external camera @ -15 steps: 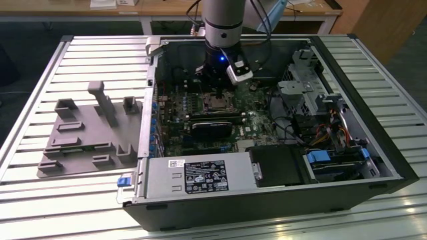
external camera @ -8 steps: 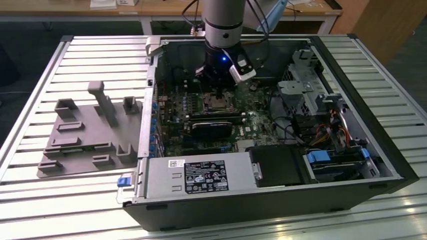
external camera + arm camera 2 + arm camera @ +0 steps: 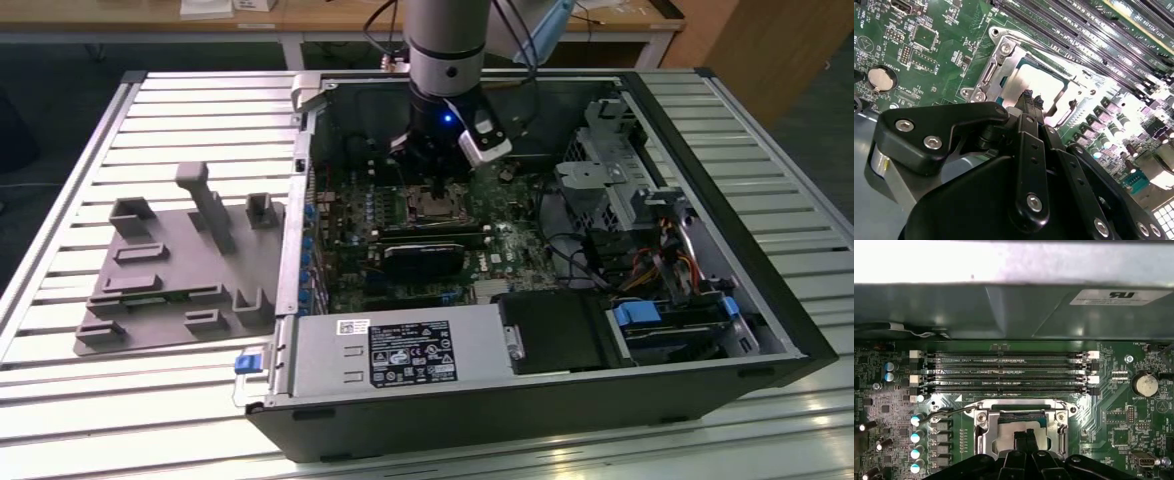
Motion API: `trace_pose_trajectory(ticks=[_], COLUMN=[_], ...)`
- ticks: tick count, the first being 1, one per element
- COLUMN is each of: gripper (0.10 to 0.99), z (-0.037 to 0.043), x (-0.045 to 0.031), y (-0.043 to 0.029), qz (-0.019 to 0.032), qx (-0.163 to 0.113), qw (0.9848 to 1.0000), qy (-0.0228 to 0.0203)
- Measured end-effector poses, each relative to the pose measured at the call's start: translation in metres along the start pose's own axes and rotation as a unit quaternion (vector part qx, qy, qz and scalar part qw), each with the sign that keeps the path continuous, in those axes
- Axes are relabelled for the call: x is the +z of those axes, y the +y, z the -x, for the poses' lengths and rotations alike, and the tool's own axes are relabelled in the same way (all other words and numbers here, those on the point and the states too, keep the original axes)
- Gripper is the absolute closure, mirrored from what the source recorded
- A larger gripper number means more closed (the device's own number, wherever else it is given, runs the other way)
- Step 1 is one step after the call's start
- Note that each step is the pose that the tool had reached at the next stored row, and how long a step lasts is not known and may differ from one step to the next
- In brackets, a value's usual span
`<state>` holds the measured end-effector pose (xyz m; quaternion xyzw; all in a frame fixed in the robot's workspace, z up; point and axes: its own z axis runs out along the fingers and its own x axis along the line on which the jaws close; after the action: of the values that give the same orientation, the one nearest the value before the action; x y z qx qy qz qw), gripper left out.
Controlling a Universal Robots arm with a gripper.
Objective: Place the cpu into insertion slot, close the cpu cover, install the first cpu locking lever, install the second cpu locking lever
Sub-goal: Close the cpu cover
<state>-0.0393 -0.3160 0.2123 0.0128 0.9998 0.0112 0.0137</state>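
Arm's gripper [image 3: 1031, 97] low over insertion slot [image 3: 438, 207], far-middle of motherboard [image 3: 514, 250]. Fingers [image 3: 1027, 96] drawn together, nothing visible between them. Tips just above or touching chip top, cannot tell which. In slot sits cpu [image 3: 1046, 80], pale top showing through cpu cover [image 3: 999, 67] frame. Judgement: chip light, stiff, thin, smooth-topped; contacts fragile. Take by opposite edges, keep level, no force.

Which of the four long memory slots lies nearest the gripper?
The slot right beside the socket; the other three lie farther from the gripper.
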Motion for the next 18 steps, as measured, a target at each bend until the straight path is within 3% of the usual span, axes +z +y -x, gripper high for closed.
trace_pose_trajectory(ticks=[5,18], gripper=[0.984,0.984], z=[-0.0047,-0.0257], x=[0.0014,0.0051], y=[-0.0007,-0.0015], qz=[-0.0001,-0.0002], qx=[0.002,0.002], qw=[1.0000,1.0000], qy=[0.0000,0.0000])
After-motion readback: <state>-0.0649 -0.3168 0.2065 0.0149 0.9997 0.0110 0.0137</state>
